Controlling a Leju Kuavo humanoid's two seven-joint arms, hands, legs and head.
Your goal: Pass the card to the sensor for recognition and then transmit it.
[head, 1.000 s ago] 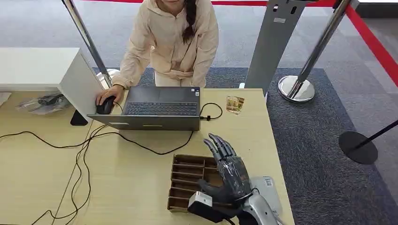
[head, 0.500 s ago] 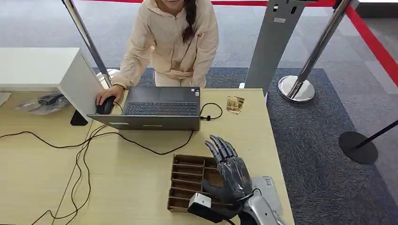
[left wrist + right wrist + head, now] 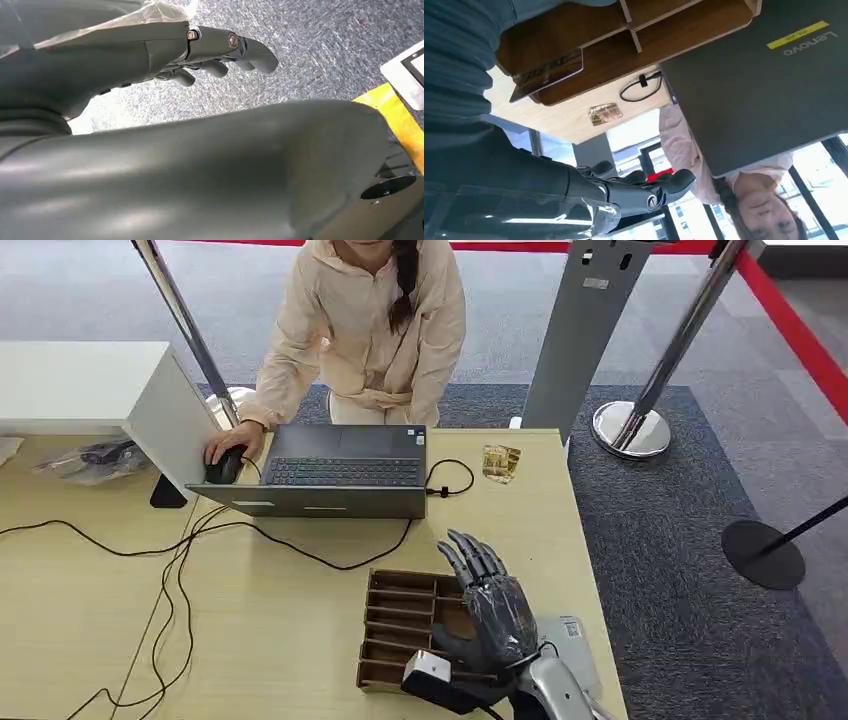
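The right hand (image 3: 490, 605), fingers spread and grasping nothing, hovers over the brown slotted wooden tray (image 3: 400, 625) at lower centre, which holds a flat glossy card (image 3: 546, 75). The left hand (image 3: 210, 50) has its fingers loosely curled, empty.

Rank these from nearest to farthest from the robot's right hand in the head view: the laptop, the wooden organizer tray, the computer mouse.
1. Wooden organizer tray: directly under the right hand.
2. Laptop: beyond the tray, mid-table.
3. Computer mouse: far left of the laptop, under a person's hand.
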